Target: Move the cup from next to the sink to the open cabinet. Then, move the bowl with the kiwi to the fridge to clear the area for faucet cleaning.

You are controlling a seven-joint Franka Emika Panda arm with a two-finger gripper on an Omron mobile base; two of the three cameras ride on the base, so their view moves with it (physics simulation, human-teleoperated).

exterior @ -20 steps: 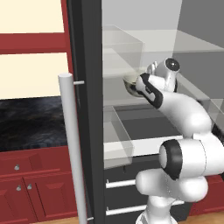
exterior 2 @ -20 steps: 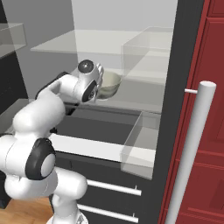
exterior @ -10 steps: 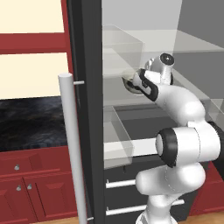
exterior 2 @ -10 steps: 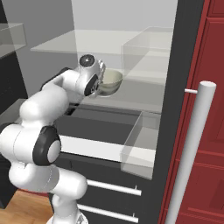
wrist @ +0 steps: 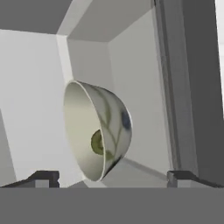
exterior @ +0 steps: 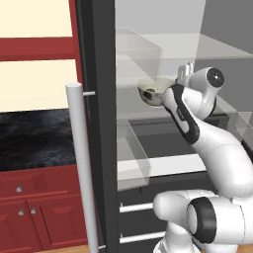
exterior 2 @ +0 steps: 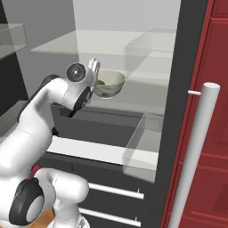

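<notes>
1. Gripper [wrist: 113, 177] stands wide open, its tips either side of the bowl [wrist: 98, 131], gripping nothing.
2. We judge the bowl, kiwi [wrist: 97, 142] inside, placed on the fridge shelf [exterior 2: 138, 104].
3. Next: back the arm straight out without nudging it.

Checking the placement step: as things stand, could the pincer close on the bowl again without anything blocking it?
Probably yes. The pincer is open, its tips spread either side of the bowl, which sits just ahead on the fridge shelf with the kiwi inside. Nothing lies between.

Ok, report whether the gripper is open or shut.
Open. In the hand view the gripper has its tips spread wide, either side of the bowl, touching neither side of it.
</notes>
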